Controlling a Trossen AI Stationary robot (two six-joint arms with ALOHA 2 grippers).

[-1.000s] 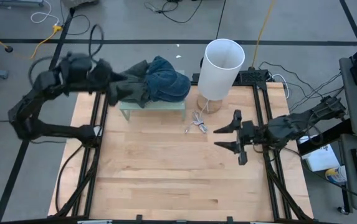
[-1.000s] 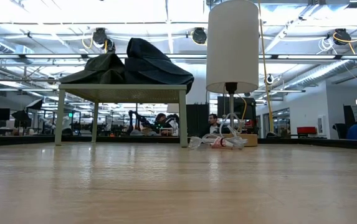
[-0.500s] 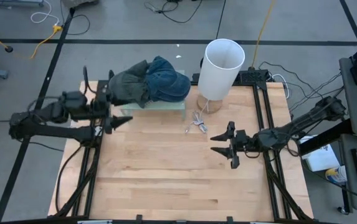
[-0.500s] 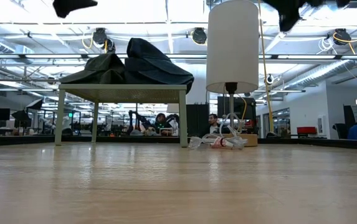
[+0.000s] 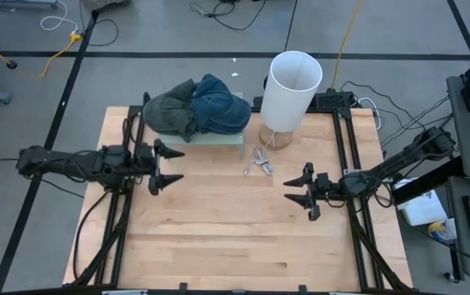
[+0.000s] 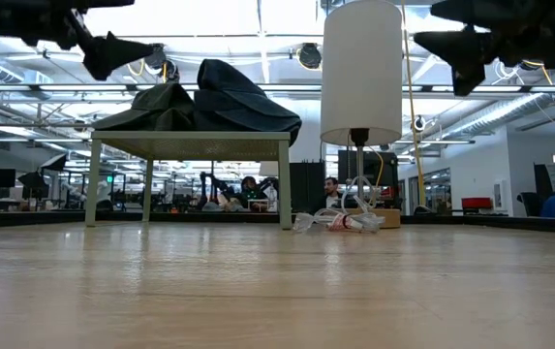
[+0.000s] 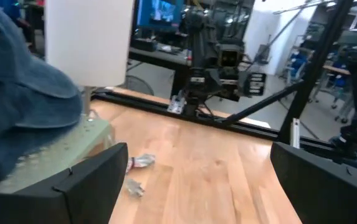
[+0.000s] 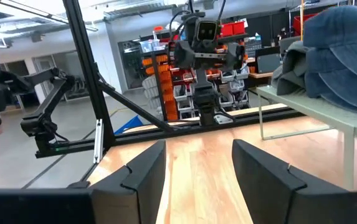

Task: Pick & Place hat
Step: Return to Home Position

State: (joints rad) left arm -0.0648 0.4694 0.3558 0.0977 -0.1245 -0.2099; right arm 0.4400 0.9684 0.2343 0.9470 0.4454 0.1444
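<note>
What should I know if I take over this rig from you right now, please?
Left gripper: open, empty, above the table's left side, in front of the shelf.
Right gripper: open, empty, above the right side.
Caps: piled on the shelf, beside the lamp.
Done: no cap lies loose on the table.
Left: probably only parking both arms at home.

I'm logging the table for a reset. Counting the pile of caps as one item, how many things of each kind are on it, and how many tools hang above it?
shelf: 1
pile of caps, lying on the shelf: 1
lamp: 1
cable bundle: 1
tools: 2 (left tool, right tool, both open and empty)
Total: 6
</note>
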